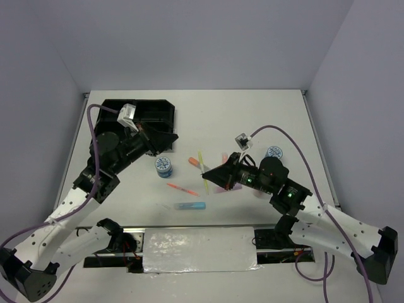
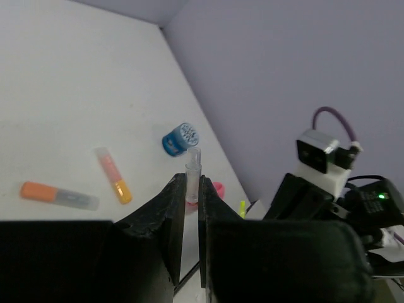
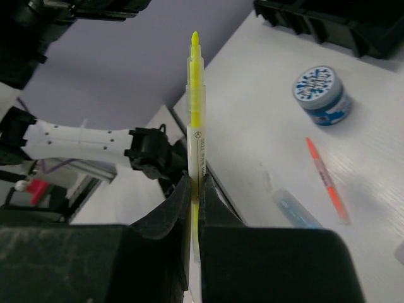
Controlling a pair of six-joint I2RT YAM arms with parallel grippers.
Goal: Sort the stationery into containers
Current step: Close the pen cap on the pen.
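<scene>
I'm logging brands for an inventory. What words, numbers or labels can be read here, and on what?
Yellow pen held in the right gripper: a line of small print and a round mark on its barrel, too small to read.
Tape roll: blue-white pattern only, no legible words.
Clear pen in the left gripper: no print visible.
No readable text anywhere else.

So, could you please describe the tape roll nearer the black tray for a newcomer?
Start at the black tray at the table's far left and come toward the near edge. The tape roll sits just in front of it, on the white surface. It is round and blue with a patterned top, unlike the thin pens beside it; the other roll lies far right.
</scene>
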